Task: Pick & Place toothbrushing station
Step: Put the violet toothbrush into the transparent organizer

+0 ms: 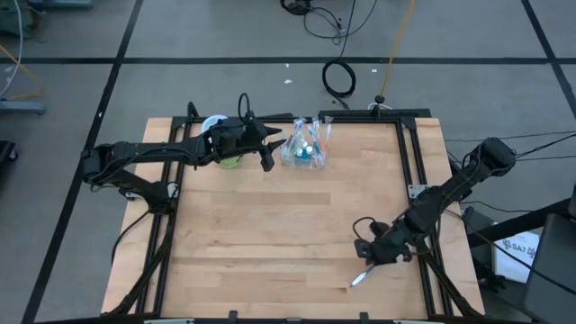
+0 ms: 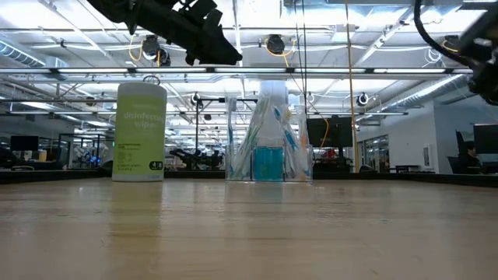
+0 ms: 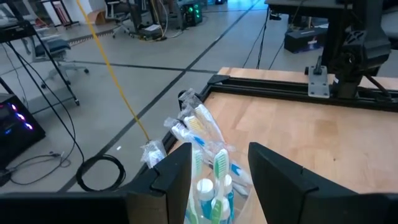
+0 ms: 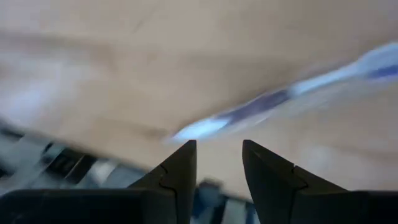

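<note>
My body, itemised. Left arm (image 1: 153, 155): matte black, slim jointed links, bulkier dark housing at the wrist. Right arm (image 1: 450, 189): same black finish, rounded joint casing at the elbow. Left end effector (image 3: 219, 180): two flat, dark, angular fingers with stepped inner edges. Right end effector (image 4: 217, 171): identical dark two-finger pair.

Robotics lab: workbench (image 1: 270, 225), ceiling striplights (image 2: 327, 70).

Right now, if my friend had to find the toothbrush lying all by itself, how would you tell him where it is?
Start at the wooden table and go to the near edge on the right arm's side. Just beside the right gripper lies one toothbrush, flat on the wood. The other toothbrushes stand bunched in the clear cup at the far edge.
</note>
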You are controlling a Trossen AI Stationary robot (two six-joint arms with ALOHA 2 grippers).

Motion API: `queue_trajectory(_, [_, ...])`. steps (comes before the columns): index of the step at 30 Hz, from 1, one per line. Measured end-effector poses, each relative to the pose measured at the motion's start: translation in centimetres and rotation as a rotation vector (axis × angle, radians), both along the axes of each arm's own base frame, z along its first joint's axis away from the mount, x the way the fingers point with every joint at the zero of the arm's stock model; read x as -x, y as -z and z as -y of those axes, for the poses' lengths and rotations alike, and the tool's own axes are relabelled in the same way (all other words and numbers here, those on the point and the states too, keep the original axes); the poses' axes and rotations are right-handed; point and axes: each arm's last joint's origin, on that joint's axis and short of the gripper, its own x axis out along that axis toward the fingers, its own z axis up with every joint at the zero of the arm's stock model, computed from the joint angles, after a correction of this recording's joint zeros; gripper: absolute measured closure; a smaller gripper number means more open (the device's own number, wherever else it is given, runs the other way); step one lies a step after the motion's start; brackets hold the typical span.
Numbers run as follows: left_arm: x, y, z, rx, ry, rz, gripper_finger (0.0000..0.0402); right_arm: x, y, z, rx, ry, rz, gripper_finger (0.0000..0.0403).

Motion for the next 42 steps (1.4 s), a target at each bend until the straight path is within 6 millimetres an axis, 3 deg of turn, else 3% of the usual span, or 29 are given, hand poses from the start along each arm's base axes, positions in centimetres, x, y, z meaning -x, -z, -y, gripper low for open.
queue_trajectory(5, [0.0,0.0,0.0,0.004,-0.001,0.001,0.0236,0.6,0.3,0.1,-0.039,-0.035,-0.116,0.0282])
queue_trajectory(10, [0.0,0.0,0.0,0.013,-0.003,0.005,0.0236,1.0,0.7,0.0,-0.007,-0.036,-0.112,0.0282])
queue_trajectory(26, [-0.1,0.0,0.4,0.052,0.002,0.021,0.0236,2.1,4.9,0.2,0.068,-0.041,-0.197,0.0282])
queue_trajectory(42, [-0.2,0.0,0.6,0.057,0.015,0.022,0.0236,1.9,5.3,0.6,0.208,0.008,-0.091,0.0288])
